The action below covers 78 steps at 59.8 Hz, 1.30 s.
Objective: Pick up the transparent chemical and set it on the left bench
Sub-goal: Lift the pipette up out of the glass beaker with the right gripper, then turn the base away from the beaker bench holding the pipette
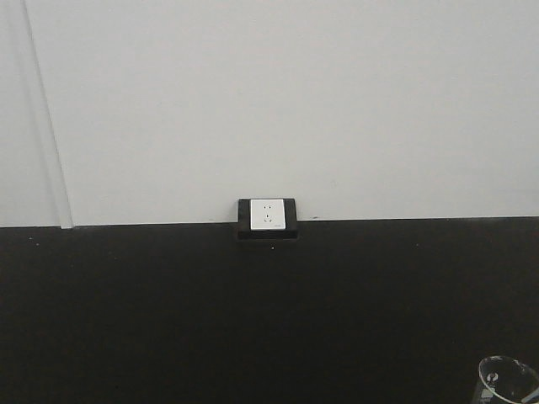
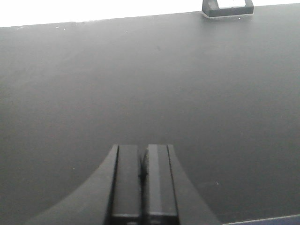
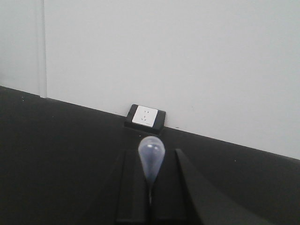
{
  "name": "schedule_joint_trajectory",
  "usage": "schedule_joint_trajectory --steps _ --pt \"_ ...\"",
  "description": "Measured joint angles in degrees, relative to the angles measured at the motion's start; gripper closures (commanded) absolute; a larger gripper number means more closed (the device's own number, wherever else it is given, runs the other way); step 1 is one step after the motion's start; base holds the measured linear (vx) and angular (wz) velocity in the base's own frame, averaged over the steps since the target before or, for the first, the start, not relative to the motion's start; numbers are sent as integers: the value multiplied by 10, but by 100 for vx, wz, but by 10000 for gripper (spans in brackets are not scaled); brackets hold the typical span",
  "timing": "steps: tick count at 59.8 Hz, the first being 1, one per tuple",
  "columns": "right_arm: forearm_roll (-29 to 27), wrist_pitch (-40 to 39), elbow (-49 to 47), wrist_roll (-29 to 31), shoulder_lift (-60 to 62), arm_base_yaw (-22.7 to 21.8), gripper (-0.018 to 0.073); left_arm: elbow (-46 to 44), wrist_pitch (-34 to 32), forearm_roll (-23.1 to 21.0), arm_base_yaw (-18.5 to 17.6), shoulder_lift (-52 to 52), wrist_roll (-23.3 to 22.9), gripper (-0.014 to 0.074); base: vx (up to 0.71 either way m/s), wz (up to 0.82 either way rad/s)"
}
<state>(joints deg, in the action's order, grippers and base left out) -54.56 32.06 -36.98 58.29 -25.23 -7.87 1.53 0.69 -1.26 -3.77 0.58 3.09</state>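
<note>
While the left tool (image 2: pixel 143 151) hovers closed over the benchtop (image 2: pixel 211 93), the right tool (image 3: pixel 151 163) pinches the stirrer (image 3: pixel 151 151).

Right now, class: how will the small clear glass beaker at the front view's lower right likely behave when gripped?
The small clear glass beaker shows a thin rim, so probably light and fragile. Smooth glass may slip between jaws. The pale translucent spoon-like stirrer, bulb above thin stem, could swing if tilted.

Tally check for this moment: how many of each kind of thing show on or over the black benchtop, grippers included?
Wall socket: 1
Clear beaker: 1
Pale translucent stirrer: 1
Grippers: 2 (left gripper, right gripper)
Total: 5
</note>
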Motion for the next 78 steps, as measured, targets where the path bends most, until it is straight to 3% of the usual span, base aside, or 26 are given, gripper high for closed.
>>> schedule_joint_trajectory --steps 78 --pt "4 17 6 -13 11 0 564 0 0 0 0 0 0 600 -3 2"
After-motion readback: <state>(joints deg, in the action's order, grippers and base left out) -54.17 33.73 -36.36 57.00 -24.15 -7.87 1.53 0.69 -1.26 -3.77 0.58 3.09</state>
